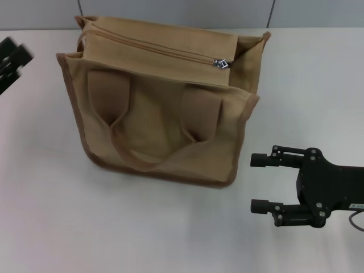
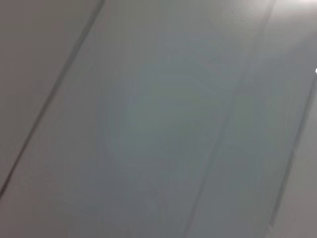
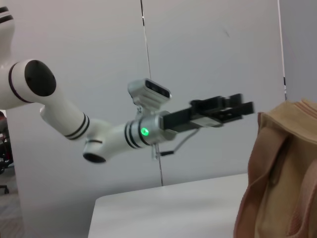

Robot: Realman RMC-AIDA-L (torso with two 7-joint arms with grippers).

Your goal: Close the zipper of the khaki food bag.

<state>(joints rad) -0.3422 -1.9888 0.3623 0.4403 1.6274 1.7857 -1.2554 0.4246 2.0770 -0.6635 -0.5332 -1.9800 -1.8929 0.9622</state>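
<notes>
The khaki food bag [image 1: 162, 108] stands on the white table [image 1: 114, 227], left of centre, with one looped handle on the side facing me. The zipper [image 1: 153, 46] runs along its top. The silver slider [image 1: 220, 63] sits near the right end of the track. My right gripper [image 1: 255, 182] is open and empty, low over the table to the right of the bag and apart from it. My left gripper [image 1: 12, 57] is at the far left edge, away from the bag. The right wrist view shows the left gripper [image 3: 247, 106] raised beside the bag [image 3: 282, 168].
A grey panelled wall [image 1: 170, 11] stands behind the table. The left wrist view shows only grey wall panels [image 2: 158, 119]. The table surface around the bag is bare white.
</notes>
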